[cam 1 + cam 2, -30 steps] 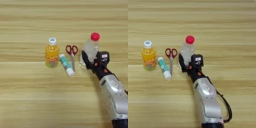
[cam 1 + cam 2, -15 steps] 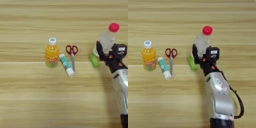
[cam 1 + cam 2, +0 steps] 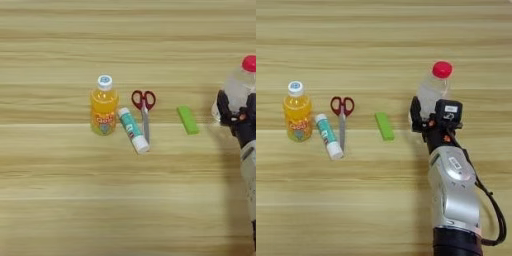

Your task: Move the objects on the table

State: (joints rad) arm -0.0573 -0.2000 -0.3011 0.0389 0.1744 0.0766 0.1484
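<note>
My right gripper is shut on the clear bottle with the red cap, right of the table's middle; its black fingers clasp the bottle's lower body. The green block lies flat a little to the left, apart from the bottle. Further left lie the red-handled scissors and the teal-and-white tube, side by side. The orange juice bottle with a white cap stands upright at the far left. In the left eye view the clear bottle sits at the right edge.
The light wood-grain table fills the view. My silver forearm rises from the bottom edge to the gripper, with a black cable looping on its right side.
My gripper has carried the clear bottle to the right, away from the scissors. The green block, once hidden behind the bottle and gripper, now lies uncovered. The other things stay put.
</note>
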